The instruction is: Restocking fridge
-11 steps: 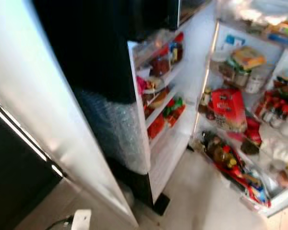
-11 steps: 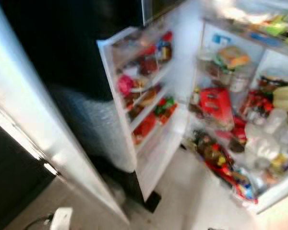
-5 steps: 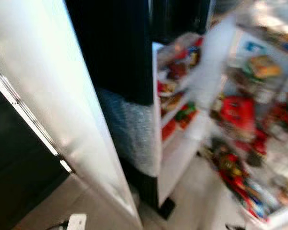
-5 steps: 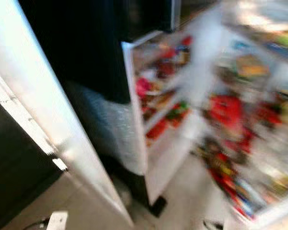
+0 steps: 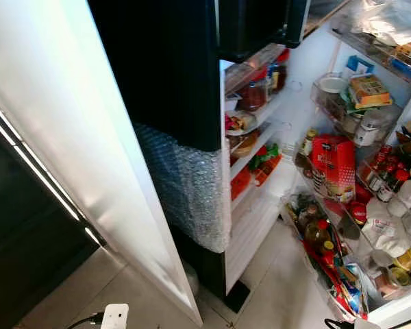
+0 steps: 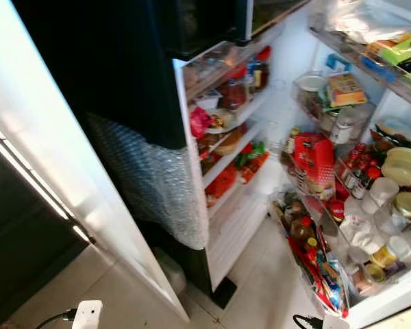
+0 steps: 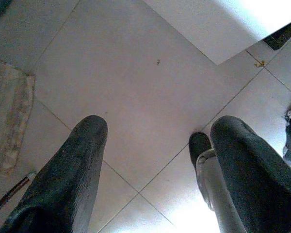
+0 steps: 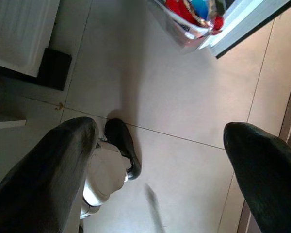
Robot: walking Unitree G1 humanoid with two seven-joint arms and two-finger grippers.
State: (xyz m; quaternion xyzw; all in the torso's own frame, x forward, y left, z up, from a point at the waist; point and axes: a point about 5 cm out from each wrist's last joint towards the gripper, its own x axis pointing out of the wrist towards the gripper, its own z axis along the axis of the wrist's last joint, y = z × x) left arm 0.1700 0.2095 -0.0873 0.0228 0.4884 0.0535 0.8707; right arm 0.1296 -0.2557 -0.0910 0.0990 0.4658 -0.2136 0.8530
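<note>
Fridge point(image 5: 260, 205): black, bubble-wrapped side point(image 5: 188, 195)

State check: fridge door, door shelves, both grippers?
Fridge: open, bubble wrap on its side.
Fridge door: open.
Door shelves: stocked.
Left gripper: open, empty, over floor tiles.
Right gripper: open, empty, over floor tiles.

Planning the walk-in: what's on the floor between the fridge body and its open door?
Bare pale floor tiles lie between the fridge body and its open door, seen from both eye views. A black foot sits under the fridge at the body's base.
</note>
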